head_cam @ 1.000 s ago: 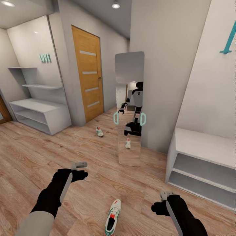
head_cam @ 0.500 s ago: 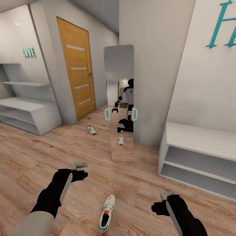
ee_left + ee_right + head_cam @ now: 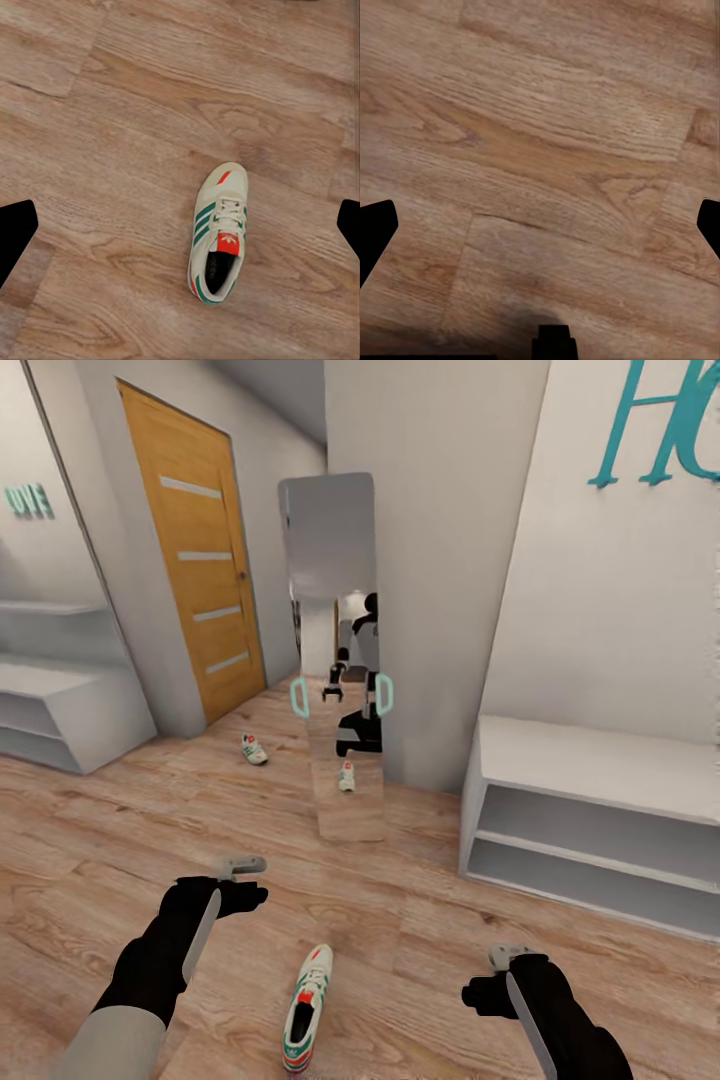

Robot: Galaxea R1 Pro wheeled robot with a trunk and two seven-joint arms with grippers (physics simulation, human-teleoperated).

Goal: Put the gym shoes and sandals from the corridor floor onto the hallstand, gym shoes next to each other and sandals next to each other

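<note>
One gym shoe point(image 3: 307, 1008) lies on the corridor floor point(image 3: 420, 920) between my two arms, toe pointing away; the left wrist view looks straight down on this gym shoe point(image 3: 217, 234). A second gym shoe point(image 3: 254, 749) lies farther off, near the wooden door. The hallstand point(image 3: 60, 705), pale grey-white with a bench top and an upper shelf, stands at the far left, partly cut off. The sandals are out of view. My left gripper point(image 3: 243, 867) hovers open above and left of the near shoe. My right gripper point(image 3: 508, 957) is open over bare planks, right of that shoe.
A tall mirror point(image 3: 335, 650) leans on the wall ahead, reflecting the robot and a shoe. A second pale bench unit point(image 3: 590, 760) with low shelves stands at right under turquoise lettering. An orange-brown door point(image 3: 195, 570) is at back left.
The whole picture has shifted left, so the camera has turned right. More of the right bench unit shows and less of the left unit. Both arms hold the same pose.
</note>
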